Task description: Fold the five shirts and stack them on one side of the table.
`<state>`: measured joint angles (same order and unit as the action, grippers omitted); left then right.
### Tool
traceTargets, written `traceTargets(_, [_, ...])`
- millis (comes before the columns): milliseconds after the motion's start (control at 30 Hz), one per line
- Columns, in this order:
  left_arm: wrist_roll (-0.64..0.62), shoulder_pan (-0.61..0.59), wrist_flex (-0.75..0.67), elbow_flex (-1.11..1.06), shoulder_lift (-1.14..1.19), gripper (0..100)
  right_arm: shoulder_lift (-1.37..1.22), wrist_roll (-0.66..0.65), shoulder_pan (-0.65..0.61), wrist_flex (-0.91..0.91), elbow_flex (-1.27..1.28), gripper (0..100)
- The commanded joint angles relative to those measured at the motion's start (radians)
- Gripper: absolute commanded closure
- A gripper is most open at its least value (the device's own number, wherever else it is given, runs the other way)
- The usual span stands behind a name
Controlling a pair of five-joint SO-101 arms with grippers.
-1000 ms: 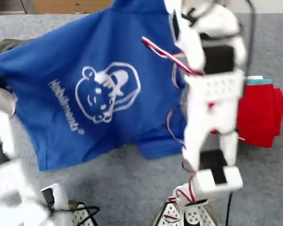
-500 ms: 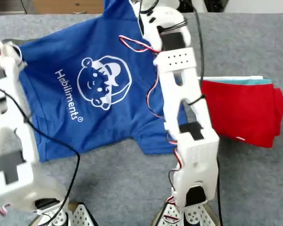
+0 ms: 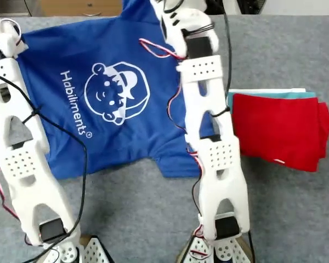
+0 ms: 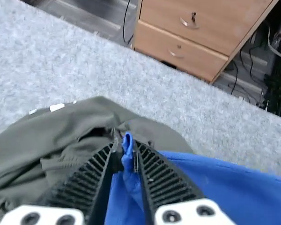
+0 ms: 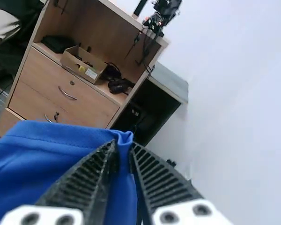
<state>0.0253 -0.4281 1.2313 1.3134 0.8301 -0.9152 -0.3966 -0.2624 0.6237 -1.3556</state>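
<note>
A blue shirt [image 3: 109, 98] with a white cartoon print lies spread across the grey table, stretched between both arms at the far edge. My left gripper [image 4: 123, 149] is shut on a pinch of the blue shirt [image 4: 126, 154] at the far left corner, over an olive-green garment [image 4: 51, 136]. My right gripper [image 5: 123, 144] is shut on the blue shirt [image 5: 47, 159] at the far side, lifted above the table edge. At the right, a folded red shirt [image 3: 279, 129] lies on top of folded teal and white ones.
A wooden drawer unit [image 4: 201, 33] stands on the floor beyond the table's far edge. The grey table [image 3: 126, 213] has bare surface at the front between the two arm bases.
Both arms have stretched out toward the far edge, pulling the blue shirt flatter and shifting it left. The left arm moved from the left edge to the far left corner.
</note>
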Motion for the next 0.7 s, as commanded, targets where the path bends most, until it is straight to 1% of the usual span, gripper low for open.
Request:
traceTargets(0, [0.011, 0.015, 0.186, 0.272, 0.053, 98, 0.007, 0.043, 0.024, 0.130, -0.108, 99.7])
traceTargets(67, [0.011, 0.018, 0.275, 0.361, 0.102, 98, 0.007, 0.058, 0.031, 0.222, -0.133, 99.7])
traceTargets(100, [0.011, 0.018, 0.304, 0.367, 0.119, 98, 0.008, 0.071, 0.033, 0.269, -0.145, 99.7])
traceTargets(500, [0.003, 0.064, 0.494, 0.359, 0.136, 98, 0.008, 0.189, 0.033, 0.717, -0.194, 99.7])
traceTargets(567, [0.002, 0.068, 0.523, 0.359, 0.136, 98, 0.010, 0.215, 0.033, 0.770, -0.196, 99.7])
traceTargets(667, [0.000, 0.063, 0.528, 0.354, 0.136, 98, 0.010, 0.244, 0.033, 0.838, -0.199, 99.7])
